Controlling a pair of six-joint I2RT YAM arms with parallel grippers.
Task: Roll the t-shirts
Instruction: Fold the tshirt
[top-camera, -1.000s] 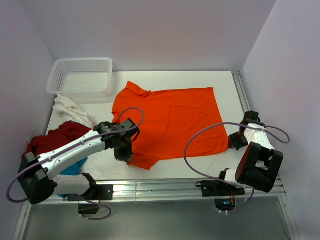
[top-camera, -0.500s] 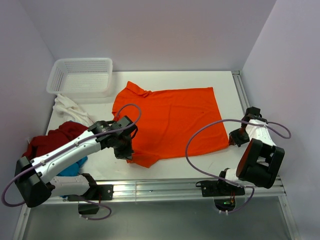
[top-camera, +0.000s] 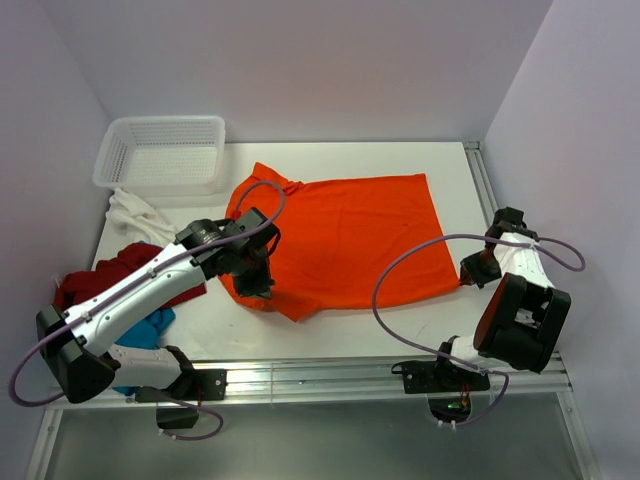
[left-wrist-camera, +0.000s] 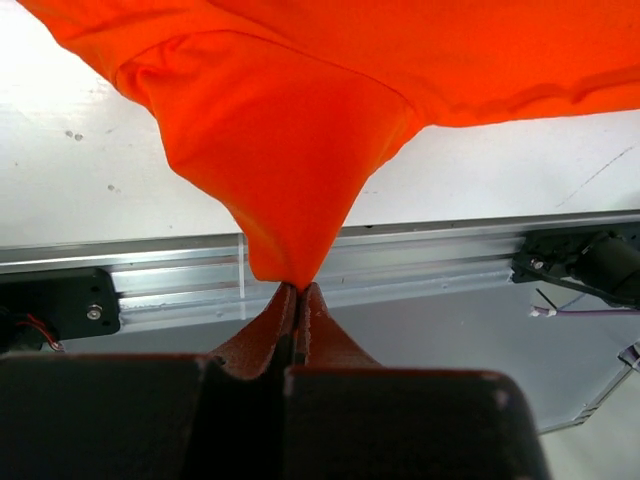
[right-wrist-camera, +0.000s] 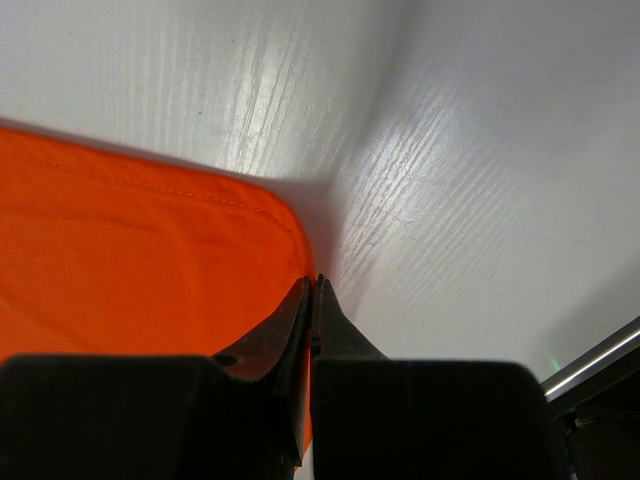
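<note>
The orange collared t-shirt (top-camera: 350, 235) lies spread flat in the middle of the white table, collar to the left. My left gripper (top-camera: 257, 284) is shut on the shirt's near sleeve; in the left wrist view the orange cloth (left-wrist-camera: 290, 150) rises in a pinched cone from the closed tips (left-wrist-camera: 297, 287). My right gripper (top-camera: 472, 270) sits at the shirt's near right corner, jaws shut on the hem; in the right wrist view the orange hem (right-wrist-camera: 130, 250) runs into the closed tips (right-wrist-camera: 313, 282). Dark red (top-camera: 105, 278), blue (top-camera: 152, 328) and white (top-camera: 135, 215) t-shirts lie heaped at the left.
A white mesh basket (top-camera: 160, 150) stands at the far left corner. An aluminium rail (top-camera: 330, 375) runs along the near edge, with both arm bases on it. Walls close in on the left, the back and the right.
My left gripper has moved away from the near edge, pulling the sleeve with it. The right gripper has shifted a little farther with the corner.
</note>
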